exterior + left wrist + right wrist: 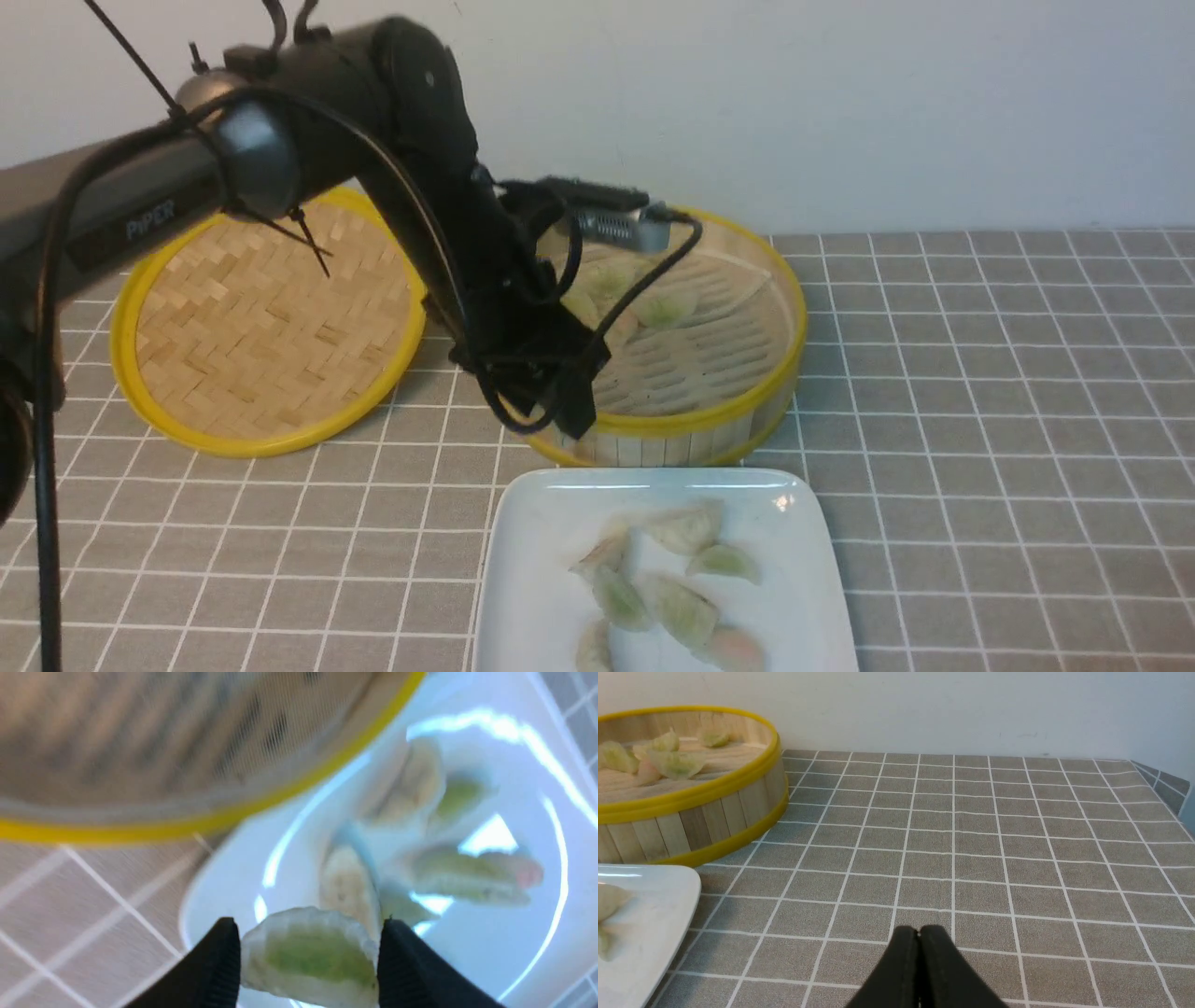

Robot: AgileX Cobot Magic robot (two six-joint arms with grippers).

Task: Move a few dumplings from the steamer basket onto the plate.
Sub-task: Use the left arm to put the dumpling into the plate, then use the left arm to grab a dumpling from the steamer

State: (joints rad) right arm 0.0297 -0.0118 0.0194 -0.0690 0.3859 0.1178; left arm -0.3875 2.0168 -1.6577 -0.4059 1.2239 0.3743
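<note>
left pincer [310, 954]: pinched on one dumpling [317, 961], which is clamped at its two ends between the black fingers [217, 966]
held dumpling: whitish skin with green filling; it is carried clear of the surface, over the plate's edge nearest the basket
plate [532, 569]: white and square, seen just below and ahead of the left pincer's tips; it is shown blurred in the left wrist view
dumplings on the plate [686, 611]: about six are gathered ahead of the left pincer, one of them pinkish
steamer basket [709, 429]: its front rim is partly covered by the left pincer; its wall is set just beside the plate
dumplings in the basket [663, 308]: several are left behind the left pincer, on the far part of the floor
woven lid [261, 327]: propped up at a tilt, off to the left pincer's left
right pincer [919, 935]: fingertips are pressed together with nothing between them; it is held above the grey checked tablecloth [994, 835], with plate and basket to its left
</note>
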